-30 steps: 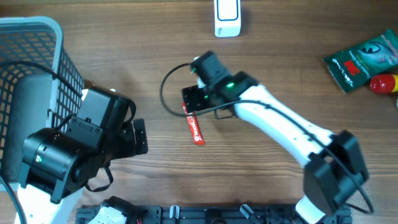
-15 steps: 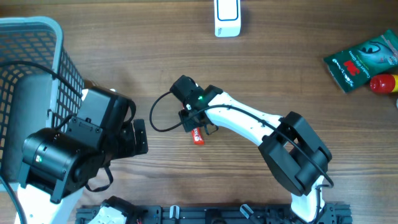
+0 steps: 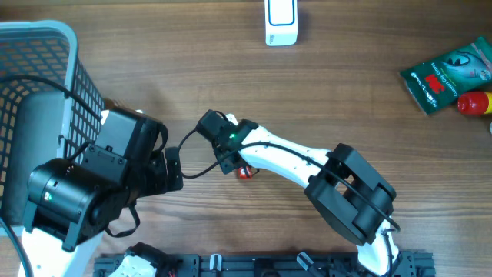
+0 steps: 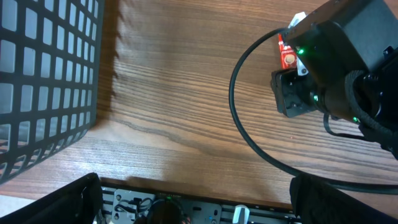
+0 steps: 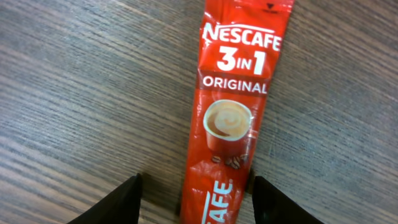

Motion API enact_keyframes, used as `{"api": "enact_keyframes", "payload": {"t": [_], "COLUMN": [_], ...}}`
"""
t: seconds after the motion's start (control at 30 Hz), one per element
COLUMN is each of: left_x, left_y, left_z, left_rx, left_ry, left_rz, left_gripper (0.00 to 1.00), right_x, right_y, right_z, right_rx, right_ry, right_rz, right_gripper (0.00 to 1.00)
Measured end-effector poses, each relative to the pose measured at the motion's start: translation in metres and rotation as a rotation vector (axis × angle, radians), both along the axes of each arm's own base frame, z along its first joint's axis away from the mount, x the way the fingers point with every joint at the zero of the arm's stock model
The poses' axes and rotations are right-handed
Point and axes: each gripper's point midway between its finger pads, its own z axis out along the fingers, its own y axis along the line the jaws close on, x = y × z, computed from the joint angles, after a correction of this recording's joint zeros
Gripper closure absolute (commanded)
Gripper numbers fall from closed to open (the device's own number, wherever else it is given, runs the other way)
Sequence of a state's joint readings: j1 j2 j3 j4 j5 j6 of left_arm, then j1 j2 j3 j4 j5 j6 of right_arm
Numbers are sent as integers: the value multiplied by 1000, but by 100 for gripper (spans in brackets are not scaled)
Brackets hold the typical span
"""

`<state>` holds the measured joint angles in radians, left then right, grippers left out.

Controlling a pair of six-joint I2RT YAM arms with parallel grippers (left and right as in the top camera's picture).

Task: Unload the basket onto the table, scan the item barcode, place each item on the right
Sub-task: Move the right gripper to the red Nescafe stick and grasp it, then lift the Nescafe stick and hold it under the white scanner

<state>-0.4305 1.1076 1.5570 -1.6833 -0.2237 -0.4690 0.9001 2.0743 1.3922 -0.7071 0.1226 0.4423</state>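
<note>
Two dark fingers [image 5: 127, 202] of the right gripper [image 5: 196, 183] now straddle the sachet [image 5: 231, 118]. A second ago they stood wider, up at its far end, and the arm has since come down over it. They are narrowing but not yet clenched: one sits right at the foil edge, the other has bare wood beside it. The pick-up looks close, and since only the branded face shows, the barcode is probably underneath and will need turning. The sachet is a long, flat, glossy red foil stick lying on the matte, grained wooden table [image 5: 74, 93]. Just left, the left gripper [image 4: 199, 190] hangs fully released, holding nothing, beside the grey plastic lattice basket [image 3: 38, 29]. Farther off stand a white rounded block, likely the scanner [image 3: 280, 21], and a crinkled green packet [image 3: 444, 73].
</note>
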Motion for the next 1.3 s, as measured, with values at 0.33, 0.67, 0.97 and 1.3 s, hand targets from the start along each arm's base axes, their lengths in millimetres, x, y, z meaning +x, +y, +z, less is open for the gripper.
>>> {"api": "enact_keyframes", "payload": {"t": [0.33, 0.67, 0.97, 1.3], "left_x": [0, 0, 0, 0], "left_y": [0, 0, 0, 0], "left_z": [0, 0, 0, 0], "left_rx": [0, 0, 0, 0], "left_ry": [0, 0, 0, 0], "left_rz": [0, 0, 0, 0], "left_gripper": [0, 0, 0, 0], "right_x": [2, -28, -20, -19], "right_y": [-4, 0, -22, -11], "right_z": [1, 59, 151, 204], "right_rx": [-12, 439, 859, 1095], "right_ry": [11, 662, 1079, 1309], "right_rz": [-132, -157, -394, -441], "right_gripper": [95, 95, 96, 96]}}
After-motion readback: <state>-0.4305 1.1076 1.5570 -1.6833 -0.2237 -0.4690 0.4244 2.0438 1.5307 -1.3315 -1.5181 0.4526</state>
